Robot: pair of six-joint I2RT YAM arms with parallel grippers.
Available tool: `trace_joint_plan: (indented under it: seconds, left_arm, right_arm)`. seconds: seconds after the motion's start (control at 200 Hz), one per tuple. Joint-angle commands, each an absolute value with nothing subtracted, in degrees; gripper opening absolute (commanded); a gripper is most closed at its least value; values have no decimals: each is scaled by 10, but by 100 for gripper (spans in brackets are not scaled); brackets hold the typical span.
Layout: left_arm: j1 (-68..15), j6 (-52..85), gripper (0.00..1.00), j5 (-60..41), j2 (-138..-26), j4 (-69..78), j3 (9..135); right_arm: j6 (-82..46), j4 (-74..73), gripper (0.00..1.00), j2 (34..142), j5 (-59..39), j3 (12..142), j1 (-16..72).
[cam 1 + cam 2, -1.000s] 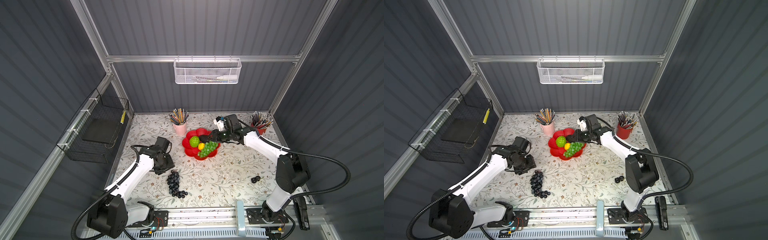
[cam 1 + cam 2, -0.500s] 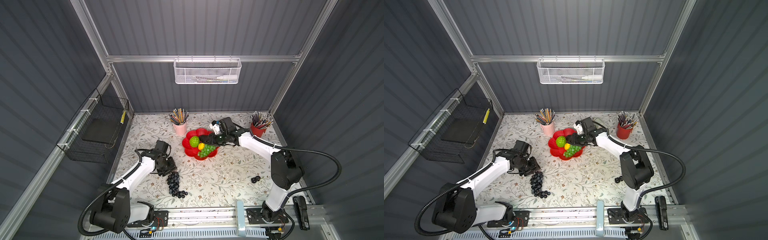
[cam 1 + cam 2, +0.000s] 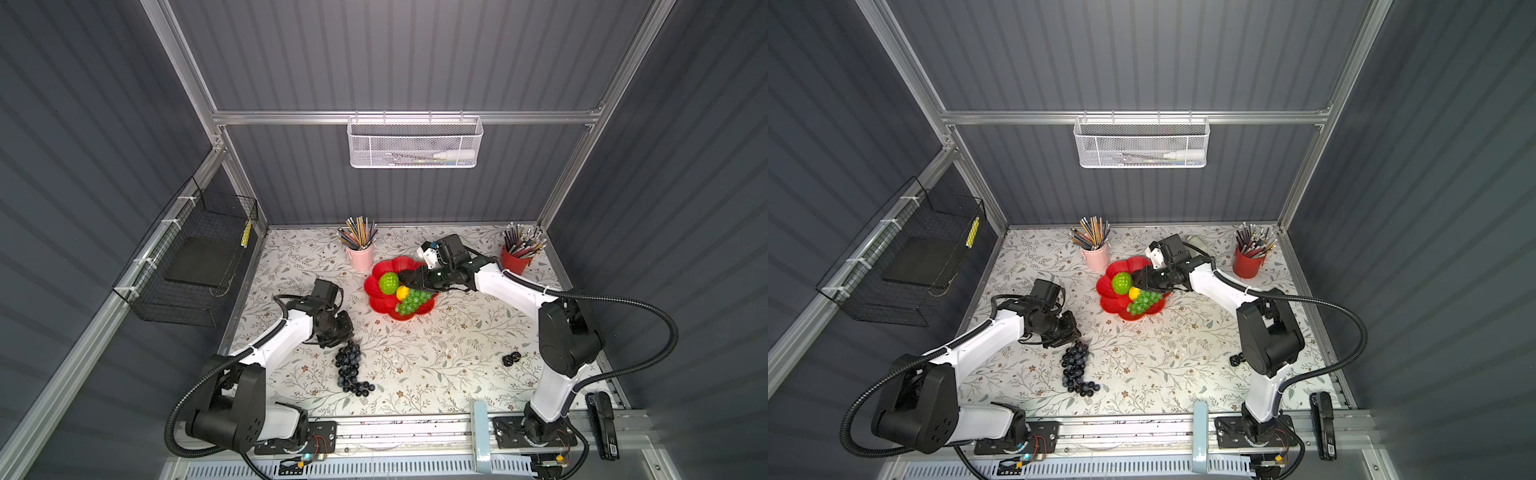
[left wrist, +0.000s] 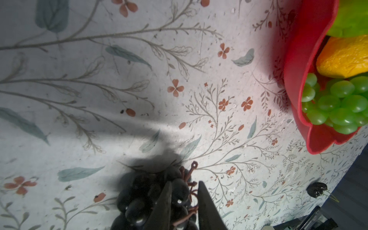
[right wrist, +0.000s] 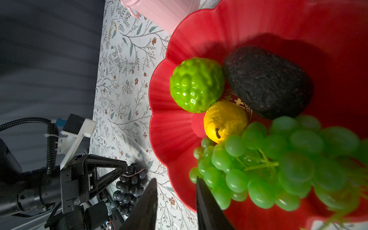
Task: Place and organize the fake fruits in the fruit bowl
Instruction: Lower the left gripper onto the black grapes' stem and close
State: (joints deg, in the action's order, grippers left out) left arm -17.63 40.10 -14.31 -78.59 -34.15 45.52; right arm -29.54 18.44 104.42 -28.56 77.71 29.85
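Left end effector (image 4: 184, 183) - jaws pinched narrow on the stem end of the dark purple grape bunch (image 3: 348, 363), with one grape and the brown stalk between them. The bunch lies flat on the table (image 3: 436, 353) and is not lifted. Its far end is at the jaws and the rest trails toward the near edge. It sits near and left of the fruit bowl (image 3: 371, 289), well apart from it.

Right end effector (image 5: 175, 179) - jaws part open, nothing between them. It hovers over the right side of the bowl.

In the bowl:
- The ridged bright green ball (image 3: 388, 283) is on the left.
- The small yellow fruit (image 3: 401, 293) is touching the ball.
- The green grape bunch (image 3: 411, 301) is on the near side.
- The black bumpy oval (image 5: 266, 81) lies against the ball and is hidden under the right arm in both top views.

A pair of small dark cherries lies on the table, near right.

Step in hand, as I read it, is the grasp on one of the last two fruits outside the bowl, with four of six already in. The next move calls for a lift high enough that the hanging grapes clear the rim. Then comes a carry far and right to the bare far part of the bowl. The right arm probably needs to back off first, since it sits over the landing space. With the grip up at the stalk end, the bunch will likely swing, so slow is better.
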Motion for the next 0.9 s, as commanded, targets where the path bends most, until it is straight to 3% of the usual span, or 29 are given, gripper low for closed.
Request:
trace_joint_plan:
  seconds: [0.0,0.22,0.375,0.5,0.89]
  left_arm:
    - [-173,396,22,-164,-797,-327,446]
    - [-173,391,19,-174,-800,-313,444]
    - [-173,391,4,-183,-811,-287,441]
    - [-173,381,0,-178,-810,-290,450]
    - [-173,347,0,-181,-736,-372,518]
  right_arm:
    - [-298,187,34,1049,-294,786,302]
    - [-305,175,34,1050,-296,773,303]
    - [-309,169,34,1048,-296,768,303]
    - [-308,168,34,1044,-295,766,304]
    - [-307,155,34,1025,-284,755,304]
